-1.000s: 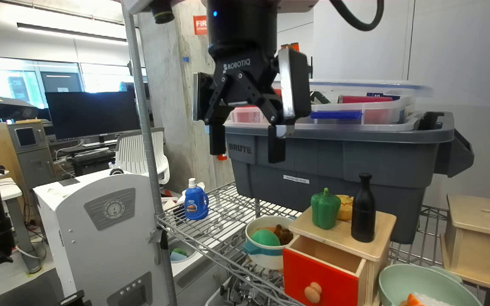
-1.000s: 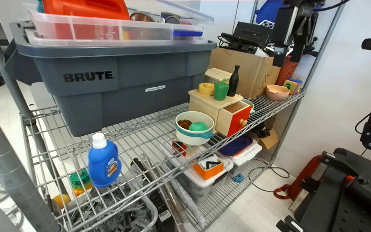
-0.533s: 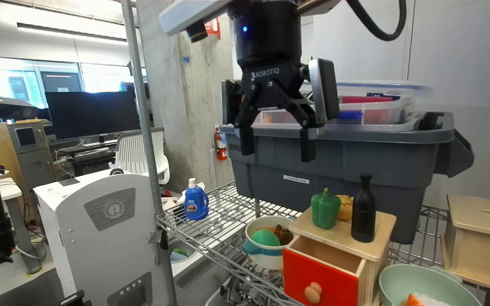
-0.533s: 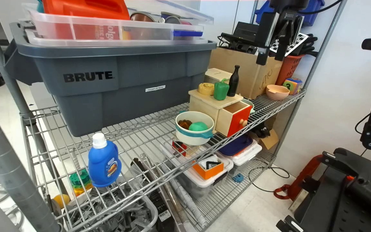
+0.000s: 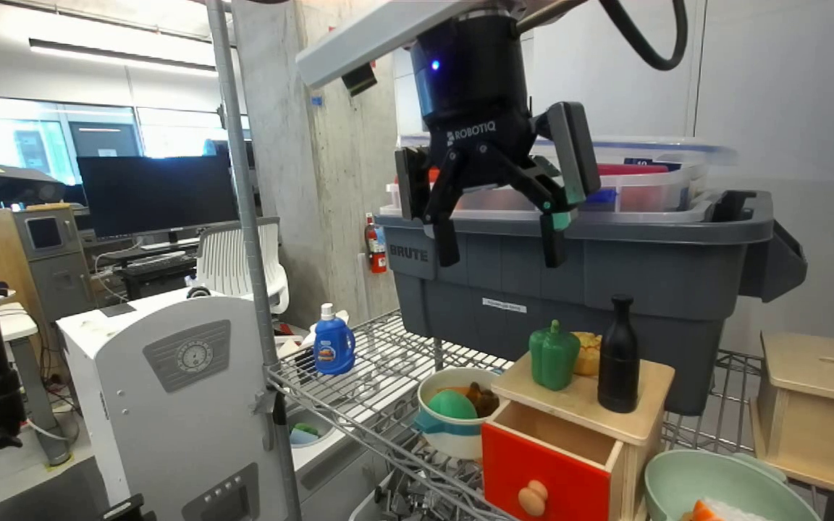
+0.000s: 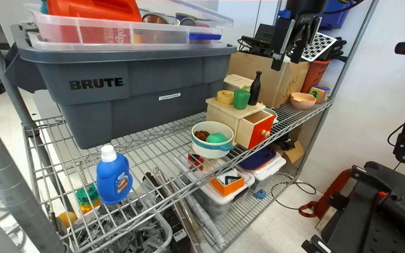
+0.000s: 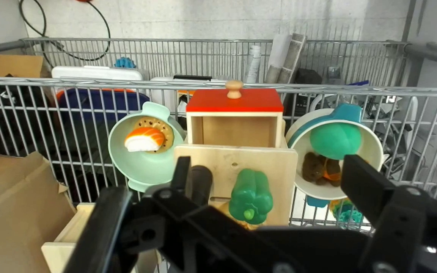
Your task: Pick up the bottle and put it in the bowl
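End effector [image 5: 501,253]: jaws spread wide. Below it: black bottle [image 5: 618,365], upright on wooden box [image 5: 517,383]. Farther below: mint-green bowl [image 5: 699,474], just beside wooden box.

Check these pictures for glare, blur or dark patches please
In an exterior view, the far window burns nearly white just above the monitor; in the wrist view, the tool looks dark and soft, apparently out of focus, the black bottle partly blends into it, and the green pepper shows clearer edges.
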Controlling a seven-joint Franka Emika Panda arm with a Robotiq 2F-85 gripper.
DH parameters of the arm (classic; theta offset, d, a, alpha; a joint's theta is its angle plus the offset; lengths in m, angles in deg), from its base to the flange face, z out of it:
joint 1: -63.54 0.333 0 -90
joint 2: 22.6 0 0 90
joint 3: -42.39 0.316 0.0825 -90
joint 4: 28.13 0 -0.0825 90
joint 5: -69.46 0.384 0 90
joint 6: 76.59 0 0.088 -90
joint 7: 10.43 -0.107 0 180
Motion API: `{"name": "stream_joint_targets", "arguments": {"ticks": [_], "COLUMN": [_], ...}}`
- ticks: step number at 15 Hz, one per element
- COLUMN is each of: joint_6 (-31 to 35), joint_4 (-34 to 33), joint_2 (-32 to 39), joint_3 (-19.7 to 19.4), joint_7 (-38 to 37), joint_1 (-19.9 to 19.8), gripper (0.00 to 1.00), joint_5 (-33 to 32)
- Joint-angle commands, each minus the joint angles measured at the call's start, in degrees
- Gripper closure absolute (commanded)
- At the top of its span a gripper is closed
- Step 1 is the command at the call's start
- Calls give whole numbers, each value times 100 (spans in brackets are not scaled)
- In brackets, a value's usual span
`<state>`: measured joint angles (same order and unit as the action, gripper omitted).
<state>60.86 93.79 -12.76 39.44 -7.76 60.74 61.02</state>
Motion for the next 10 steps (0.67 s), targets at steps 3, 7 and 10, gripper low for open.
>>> {"name": "stream_joint_targets", "arguments": {"ticks": [3,7,10], "joint_6": [-60,-22,-71], "joint_4": [45,2,-38], "joint_2": [-100,-20,7], "joint_3": [74,38,19], "joint_7": [398,426,402], "joint_1": [-71,-40,-48], "gripper": [0,0,0], "joint_5": [357,472,429]}}
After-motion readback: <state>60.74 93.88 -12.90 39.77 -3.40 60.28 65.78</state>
